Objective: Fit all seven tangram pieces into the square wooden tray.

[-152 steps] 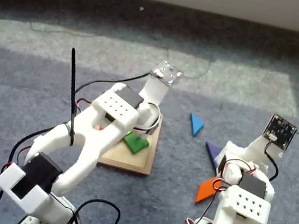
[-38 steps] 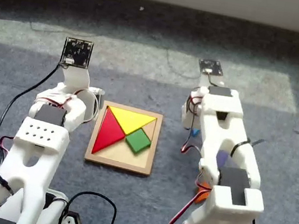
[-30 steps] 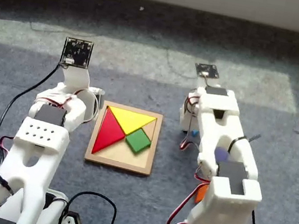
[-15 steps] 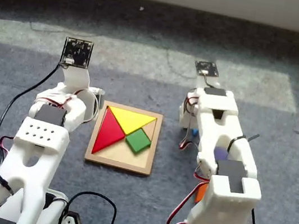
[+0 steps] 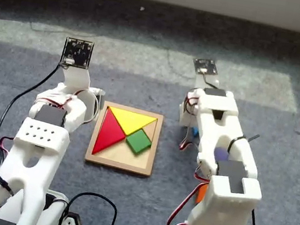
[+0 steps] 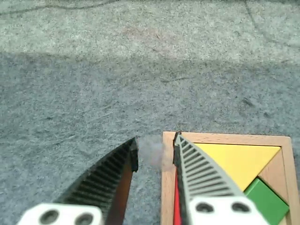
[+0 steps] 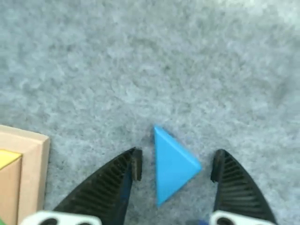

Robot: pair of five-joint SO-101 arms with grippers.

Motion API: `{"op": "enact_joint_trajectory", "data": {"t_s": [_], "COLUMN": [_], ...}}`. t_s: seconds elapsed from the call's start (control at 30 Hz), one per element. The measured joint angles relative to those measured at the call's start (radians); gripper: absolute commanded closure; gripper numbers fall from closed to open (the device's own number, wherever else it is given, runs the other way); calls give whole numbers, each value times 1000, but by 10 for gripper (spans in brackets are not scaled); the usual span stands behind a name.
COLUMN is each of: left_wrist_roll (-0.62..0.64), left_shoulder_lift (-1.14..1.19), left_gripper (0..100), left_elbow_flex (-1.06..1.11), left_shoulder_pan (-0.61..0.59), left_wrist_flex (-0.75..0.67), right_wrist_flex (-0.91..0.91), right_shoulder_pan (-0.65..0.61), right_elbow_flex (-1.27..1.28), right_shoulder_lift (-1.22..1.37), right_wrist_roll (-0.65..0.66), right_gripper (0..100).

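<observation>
The square wooden tray (image 5: 154, 141) lies on the carpet between the arms and holds a red triangle (image 5: 108, 133), a yellow triangle (image 5: 130, 119) and a green square (image 5: 139, 141). My right gripper (image 7: 176, 164) is open, its fingers on either side of the blue triangle (image 7: 172, 164), low over the carpet. From above, the blue triangle (image 5: 195, 132) peeks out beside the right arm, and a purple piece (image 5: 221, 155) and an orange piece (image 5: 202, 192) show partly under it. My left gripper (image 6: 154, 151) is open and empty at the tray's far left corner (image 6: 169, 137).
Grey carpet covers the floor. A thin cable (image 5: 172, 64) lies on the lit strip beyond the tray. Each arm's own wires hang beside it, and a pale wall edge runs along the far side.
Five seconds ago the left arm was over the tray and the right arm drawn back. Since then the left arm has withdrawn to the tray's left, and the right arm has come over the blue triangle, creeping slightly forward.
</observation>
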Motion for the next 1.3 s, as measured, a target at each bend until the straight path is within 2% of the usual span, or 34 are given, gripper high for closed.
{"op": "enact_joint_trajectory", "data": {"t_s": [0.3,0.5,0.7,0.87,1.0,1.1,1.3], "left_wrist_roll": [0,0,0,0,40,94,114], "left_shoulder_lift": [0,0,0,0,0,0,0], "left_gripper": [856,856,856,856,853,853,853], "left_elbow_flex": [0,0,0,0,0,0,0], "left_shoulder_pan": [0,-38,-46,-69,-137,-189,-244], "left_wrist_flex": [0,0,0,0,0,0,0], "right_wrist_flex": [-18,52,107,115,115,115,106], "right_shoulder_pan": [2,0,-18,-106,-198,-273,-434], "right_elbow_flex": [-2,0,28,161,233,259,278], "right_shoulder_lift": [0,-38,-267,-414,-489,-509,-511], "right_wrist_roll": [5,6,6,6,6,6,6], "right_gripper": [951,955,955,955,955,955,954]}}
